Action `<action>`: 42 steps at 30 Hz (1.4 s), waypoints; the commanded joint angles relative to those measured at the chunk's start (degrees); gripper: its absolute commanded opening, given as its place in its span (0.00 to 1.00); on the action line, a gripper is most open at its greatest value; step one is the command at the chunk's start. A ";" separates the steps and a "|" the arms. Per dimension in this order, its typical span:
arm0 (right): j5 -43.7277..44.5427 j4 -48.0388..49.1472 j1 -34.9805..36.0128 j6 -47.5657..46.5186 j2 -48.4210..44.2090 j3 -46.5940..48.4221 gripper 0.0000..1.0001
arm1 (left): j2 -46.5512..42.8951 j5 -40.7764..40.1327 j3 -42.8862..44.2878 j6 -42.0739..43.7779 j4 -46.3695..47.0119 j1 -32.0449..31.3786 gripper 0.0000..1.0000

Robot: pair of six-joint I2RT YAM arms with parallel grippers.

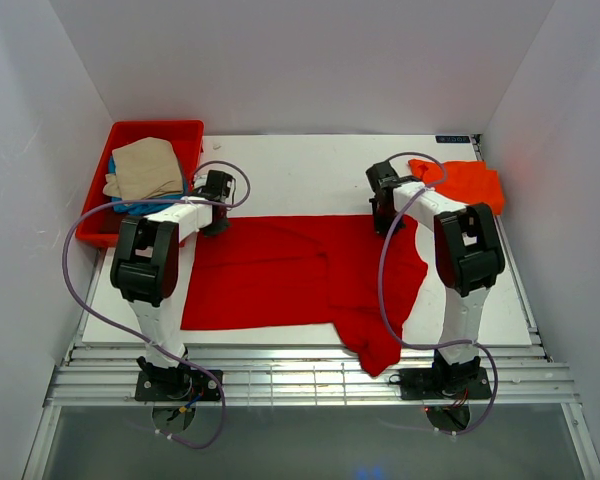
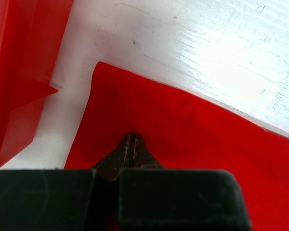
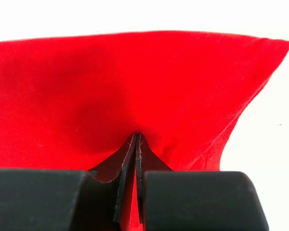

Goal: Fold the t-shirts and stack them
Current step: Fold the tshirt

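Gripper states: left gripper [image 1: 216, 224] is clenched, tips together on the far left edge of the bright red t-shirt [image 1: 280, 275], probably pinching cloth, though its wrist view hides the contact. The right gripper [image 3: 136, 140] is clamped on the far right edge, cloth showing between its fingers. Both arms reach forward from their bases, elbows raised, wrists pitched down toward the table [image 1: 310, 165]. That shirt lies spread between the arms, one sleeve trailing to the near edge. At the far right corner sits the orange-red t-shirt [image 1: 470, 183]. In the red tray [image 1: 185, 130], the beige t-shirt [image 1: 145, 168] lies over the blue t-shirt [image 1: 130, 207].
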 commanded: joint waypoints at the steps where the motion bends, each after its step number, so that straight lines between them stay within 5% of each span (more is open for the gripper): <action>1: 1.35 0.44 -1.25 -0.16 1.82 0.44 0.08 | 3.10 0.29 -1.33 1.15 -1.40 0.08 0.00; 11: 1.00 -0.97 -4.32 -1.56 6.83 3.86 0.08 | 7.39 -0.60 -0.98 2.12 -1.58 1.31 0.00; 28: 0.03 -5.10 -5.91 -6.66 20.89 25.30 0.08 | 17.96 4.24 15.81 5.28 -2.03 1.31 0.00; 34: 1.35 2.44 -6.26 -10.09 12.24 25.76 0.16 | 11.37 4.94 18.62 7.48 2.28 1.04 0.00; 37: 1.71 8.69 -6.26 -11.93 3.01 22.59 0.25 | 5.75 4.76 20.99 8.54 4.47 0.69 0.15; 39: 0.83 7.92 -6.17 -11.94 -0.88 22.50 0.28 | 2.49 4.85 23.01 9.24 4.66 0.52 0.34; 42: -1.54 3.27 -5.73 -10.19 -7.21 21.72 0.28 | -0.58 4.50 24.07 10.03 4.31 0.52 0.42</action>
